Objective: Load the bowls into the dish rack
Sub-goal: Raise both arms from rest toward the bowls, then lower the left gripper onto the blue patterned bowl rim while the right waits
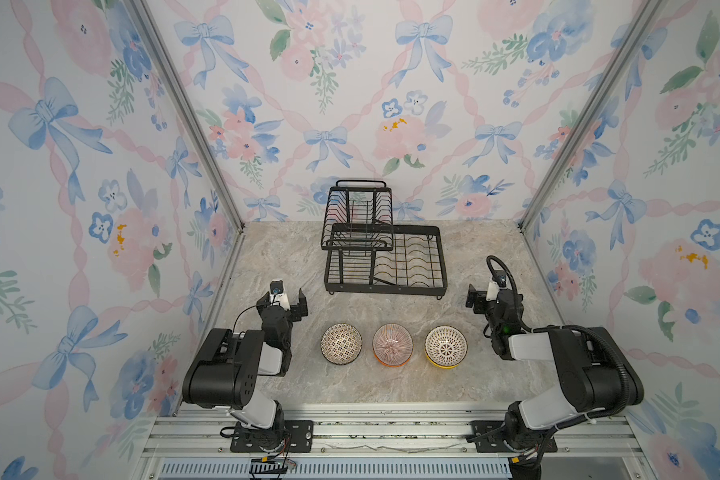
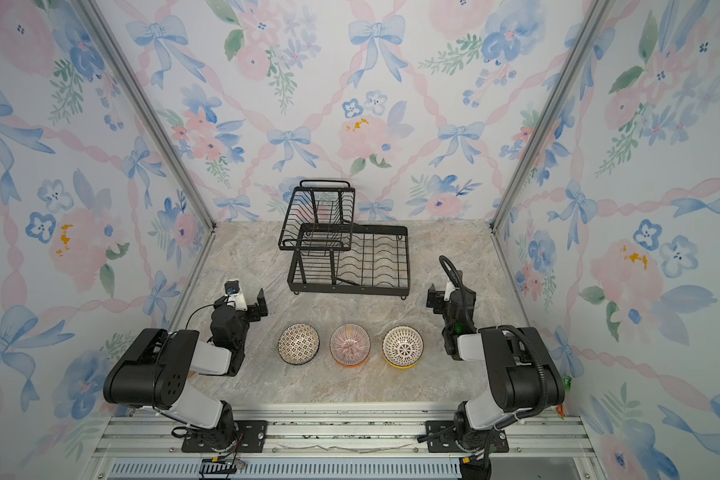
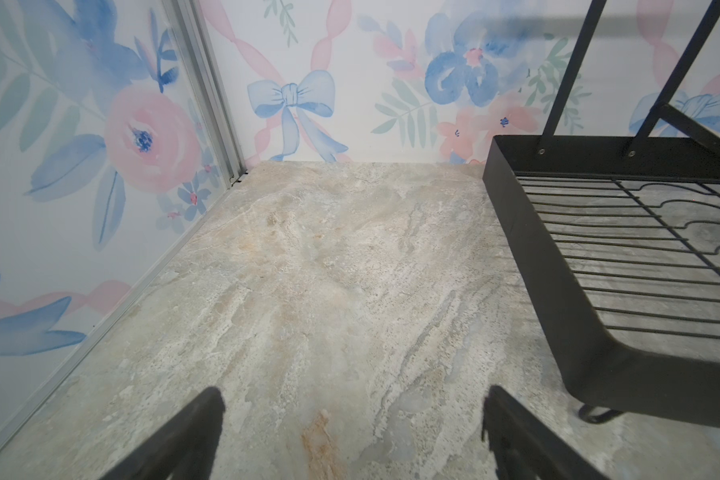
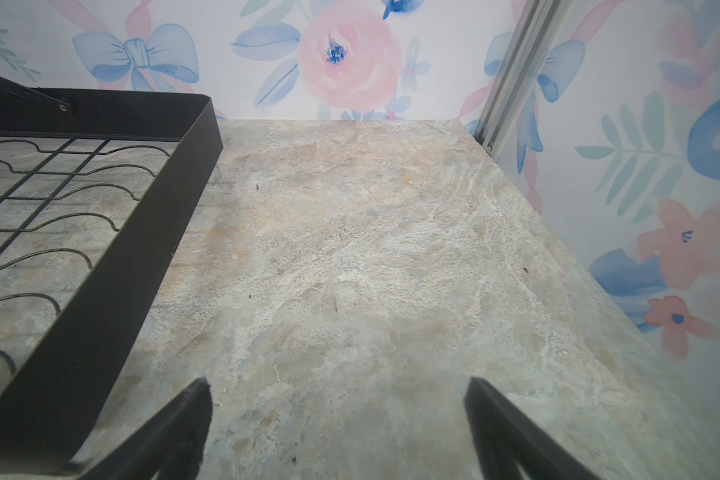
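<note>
Nothing is loaded yet: the dish rack (image 1: 385, 287) sits empty toward the back of the surface (image 1: 495, 374), the black-and-white bowl (image 1: 341, 344), pink-striped bowl (image 1: 392, 344) and lattice bowl (image 1: 445, 345) line up nearer the front, and the left fingers (image 3: 192, 432) and right fingers (image 4: 179, 424) gape, holding nothing.

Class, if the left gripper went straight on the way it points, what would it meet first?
Nothing stands in its line: the left gripper, open, aims beside the rack over bare table. It would likely reach the table or the back wall first; depth is unclear.
</note>
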Controlling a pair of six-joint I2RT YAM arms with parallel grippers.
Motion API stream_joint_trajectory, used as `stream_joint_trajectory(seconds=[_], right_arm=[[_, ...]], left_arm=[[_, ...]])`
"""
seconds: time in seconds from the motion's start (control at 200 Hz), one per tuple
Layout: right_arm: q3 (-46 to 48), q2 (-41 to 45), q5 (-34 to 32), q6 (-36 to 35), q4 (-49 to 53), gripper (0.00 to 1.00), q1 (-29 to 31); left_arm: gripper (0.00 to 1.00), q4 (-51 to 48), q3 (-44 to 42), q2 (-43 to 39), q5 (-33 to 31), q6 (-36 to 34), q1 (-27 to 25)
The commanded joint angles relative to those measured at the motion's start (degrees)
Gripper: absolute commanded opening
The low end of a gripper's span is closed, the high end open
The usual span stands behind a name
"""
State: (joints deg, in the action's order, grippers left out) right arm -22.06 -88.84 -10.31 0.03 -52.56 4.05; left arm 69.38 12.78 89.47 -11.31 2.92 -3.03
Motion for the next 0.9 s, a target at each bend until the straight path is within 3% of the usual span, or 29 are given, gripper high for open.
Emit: stream_joint_trajectory(seconds=[0.0,0.12,0.23,0.385,0.545,0.655,0.725,0.895], right_arm=[[-0.35,0.07,0.37,0.34,0.34,0.97,-0.36],[-0.27,0.07,0.38,0.41,0.23,0.97,-0.37],[-0.64,1.92,-4.15,0.43,2.22,0.97,0.86],[-3.94,9.83,-8.18,-2.14,14.32,0.97,4.09],[-8.5,18.51,-11.75,-0.66,27.32,0.97,7.03],[-13.02,23.62,-7.46,2.73,38.73,0.97,7.68],[-16.8,25.55,-4.16,4.35,46.1,0.97,8.36],[-27.75,24.42,0.44,7.47,64.39,0.97,11.02]], left_arm=[[0.98,0.94,0.72,0.49,0.11,-1.12,-0.14],[0.98,0.97,0.58,0.26,-0.31,-1.2,-0.34],[0.98,-3.15,1.91,-2.66,-6.58,-0.07,-0.92],[0.98,-26.02,8.43,-12.57,-9.85,2.82,-1.53],[0.98,-46.36,13.89,-20.55,-7.81,10.6,-2.19],[0.98,-59.77,17.5,-23.41,-2.59,15.78,-3.21],[0.98,-67.53,20.25,-23.35,-2.82,17.43,-6.0],[0.98,-79.64,25.27,-23.42,0.68,21.42,-10.92]])
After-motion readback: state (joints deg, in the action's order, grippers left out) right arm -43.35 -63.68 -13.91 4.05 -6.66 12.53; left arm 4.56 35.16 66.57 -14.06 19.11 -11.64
